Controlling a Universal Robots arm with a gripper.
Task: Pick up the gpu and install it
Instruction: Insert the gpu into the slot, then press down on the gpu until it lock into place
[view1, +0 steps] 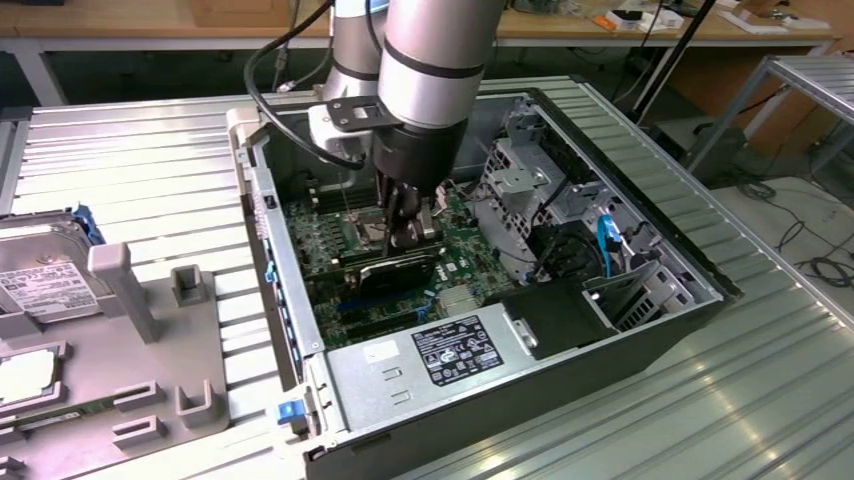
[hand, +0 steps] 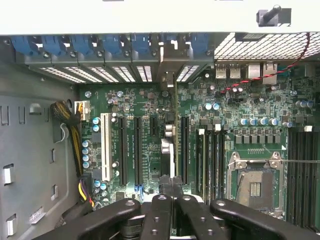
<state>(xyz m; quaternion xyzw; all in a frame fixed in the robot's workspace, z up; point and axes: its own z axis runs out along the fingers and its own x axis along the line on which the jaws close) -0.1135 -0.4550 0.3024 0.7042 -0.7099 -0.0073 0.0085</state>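
My gripper (view1: 411, 236) reaches down into the open computer case (view1: 694, 262), over the green motherboard (view1: 320, 235). Its jaws are closing on the top edge of the gpu (view1: 391, 268), whose black face stands upright on the board just below the fingers. In the wrist view the gpu (hand: 172, 150) appears edge-on as a thin strip, running from the gripper (hand: 171, 194) to the rear bracket openings (hand: 169, 75). It lies in line between two long black expansion slots (hand: 137, 150). I cannot tell whether its lower edge is seated in a slot.
The power supply (view1: 447, 350) with a white label fills the case's near end; a drive cage (view1: 534, 180) and blue cable (view1: 607, 240) lie on the exterior view's right. CPU socket (hand: 255, 182) and memory slots (hand: 302, 170) sit beside the card. A hard drive (view1: 47, 285) rests outside.
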